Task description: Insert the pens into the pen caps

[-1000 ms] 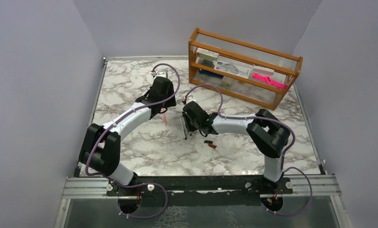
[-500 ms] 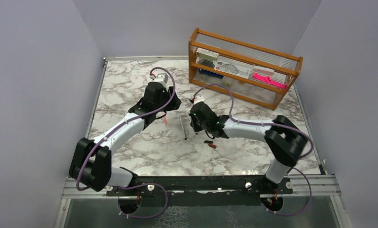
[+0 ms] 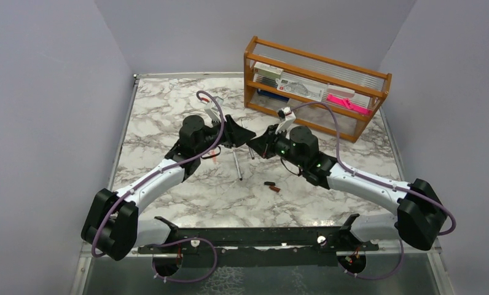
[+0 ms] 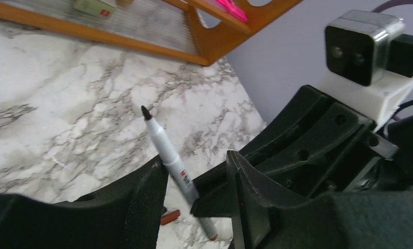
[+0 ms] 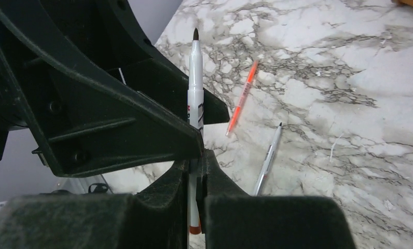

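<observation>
My right hand (image 5: 195, 158) is pressed together on a white pen (image 5: 195, 78). It pinches the pen low on the barrel, so the dark tip stands up clear of the grip. My left hand (image 4: 196, 168) faces it with fingers (image 4: 147, 202) spread. The pen's barrel runs through the gap between them, close against one finger; I cannot tell whether it touches. The two hands meet above the middle of the marble surface (image 3: 162, 117), in front of the wooden rack (image 3: 319, 61). Below them the orange pen (image 5: 242, 98) and a silvery pen (image 5: 267, 158) lie flat on the surface, near each other but apart. The black cap (image 3: 268, 184) and the dark red cap (image 3: 275, 189) lie just beside each other on the surface. They are nearer my bases and apart from both hands.
</observation>
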`<state>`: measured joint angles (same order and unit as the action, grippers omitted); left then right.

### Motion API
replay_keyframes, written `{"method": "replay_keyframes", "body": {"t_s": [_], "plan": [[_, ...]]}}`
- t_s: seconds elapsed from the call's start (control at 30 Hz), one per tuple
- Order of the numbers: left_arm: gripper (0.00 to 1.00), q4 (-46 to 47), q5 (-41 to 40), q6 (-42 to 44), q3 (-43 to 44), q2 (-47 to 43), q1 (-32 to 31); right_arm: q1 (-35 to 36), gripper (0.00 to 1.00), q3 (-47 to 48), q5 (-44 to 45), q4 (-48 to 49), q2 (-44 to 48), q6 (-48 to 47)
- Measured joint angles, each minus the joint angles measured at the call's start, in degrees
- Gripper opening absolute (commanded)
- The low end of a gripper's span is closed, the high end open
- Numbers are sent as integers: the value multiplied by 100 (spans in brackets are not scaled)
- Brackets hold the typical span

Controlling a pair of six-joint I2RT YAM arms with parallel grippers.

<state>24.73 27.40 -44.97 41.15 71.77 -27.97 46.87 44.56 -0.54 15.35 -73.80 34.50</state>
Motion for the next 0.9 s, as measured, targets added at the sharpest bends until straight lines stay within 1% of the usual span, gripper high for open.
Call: {"method": "replay_keyframes", "body": {"t_s": [0.07, 0.1, 0.13, 0.23, 0.3, 0.33, 0.4, 0.43, 0.53, 0.7, 0.83, 0.87, 0.9], "plan": [[45, 153, 68, -120, 0, 0, -109, 0, 1, 0, -162, 22, 0, 33], [41, 210, 70, -162, 0, 0, -149, 0, 1, 0, -216, 31, 7, 42], [34, 264, 70, -210, 0, 0, -181, 0, 1, 0, -278, 52, 22, 68], [1, 374, 52, -323, 0, 0, -219, -2, 1, 0, -428, 81, 149, 127], [0, 415, -20, -374, -2, 0, -240, 0, 1, 0, -457, 87, 225, 146], [0, 479, -26, -389, -2, 0, -258, -9, 4, 0, -479, 68, 273, 153], [0, 568, -35, -426, -2, -35, -293, -11, 16, -7, -485, 52, 361, 157], [0, 599, -35, -470, -2, -59, -304, -11, 21, -22, -490, 50, 413, 166], [0, 636, -94, -538, -2, -111, -354, -9, 27, -109, -538, 72, 581, 160], [0, 634, -151, -645, 52, -107, -372, -7, 27, -212, -673, 85, 713, 68], [0, 647, -153, -723, 306, -39, -367, -7, 27, -330, -682, 79, 741, 13], [0, 647, -153, -728, 337, -35, -367, -7, 25, -341, -682, 79, 750, 13], [0, 649, -155, -734, 345, -33, -367, -7, 20, -341, -684, 85, 761, 4]]}}
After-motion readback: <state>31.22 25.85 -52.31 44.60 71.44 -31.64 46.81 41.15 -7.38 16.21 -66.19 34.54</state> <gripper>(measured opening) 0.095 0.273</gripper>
